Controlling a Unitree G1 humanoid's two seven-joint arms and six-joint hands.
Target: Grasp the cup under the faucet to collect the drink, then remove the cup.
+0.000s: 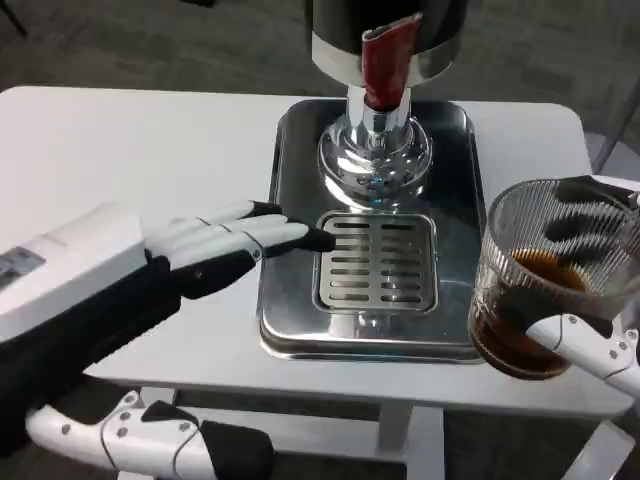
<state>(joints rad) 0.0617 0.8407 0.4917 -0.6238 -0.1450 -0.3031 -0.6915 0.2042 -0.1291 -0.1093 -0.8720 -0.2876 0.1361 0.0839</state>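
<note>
Cup [545, 280] is sitting at about four o'clock in the head view, off the right edge of the steel drip tray [300, 320] and well clear of the faucet [385, 70]. It is a clear, ribbed glass tumbler, round and slightly barrel-shaped, holding dark brown drink in its lower part. The right hand [590, 290] is gripping it: dark fingers [585, 215] are wrapping around the far side and showing through the glass, while a white thumb is pressing across the near wall low down. So the cup is lying inside that hand's grasp, tilted a little toward the camera.

At nine o'clock the left hand [225, 245] is reaching in flat, fingers stretched out straight and lying side by side, holding nothing; the black fingertips are reaching the left edge of the slotted grate [378, 262]. The grate is a rounded rectangle of brushed metal with rows of short slots, sitting in the shiny tray. At twelve o'clock the dispenser [375, 150] is rising on a polished chrome pedestal, with a red lever hanging at the faucet. The white table [130, 150] is matte and smooth.
</note>
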